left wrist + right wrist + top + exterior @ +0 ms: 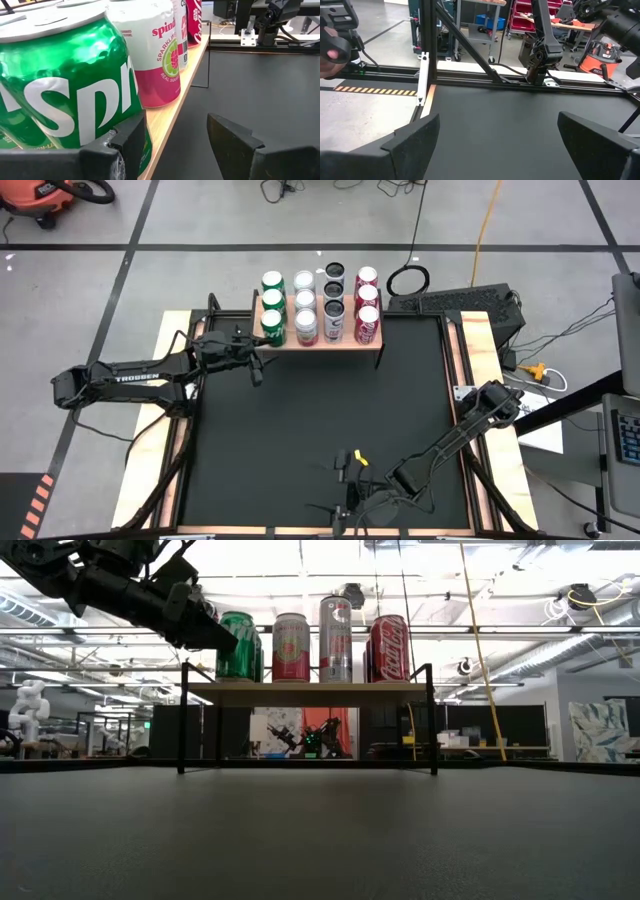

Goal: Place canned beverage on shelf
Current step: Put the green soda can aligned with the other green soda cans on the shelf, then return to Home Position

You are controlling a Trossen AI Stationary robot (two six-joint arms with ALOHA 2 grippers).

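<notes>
Evidently the green can (70,90) already stands upright on the shelf (335,342), at the front of the leftmost row, near the plank's front edge. Judged from this, placing looks done or nearly so.

Left gripper (175,145): level with the can, just off the shelf's left front corner in the high view. Fingers spread, nothing pinched. One finger (131,140) sits beside the can's lower wall; contact cannot be told. The other finger hangs out over the black table (320,430), clear of the shelf. The gap reads as room for a can, so a release is the likely reason.

Right gripper (495,145): parked low at the table's near edge, well apart from the shelf, fingers wide, holding nothing. That arm waits.

Shelf stock, high view: four rows running front to back — green, pink-and-white cans (305,305), dark-topped cans (334,298), red cans (367,305). Rows sit tight, cans touching or nearly so, sorted by kind.

Materials: cans glossy, smooth cylinders with flat lids, mostly pale. The neighbouring sparkling-water can (150,55) is white above, pink below. Shelf top is pale plank with visible grain, on thin black legs. Table surface matte black, lightly grained.
</notes>
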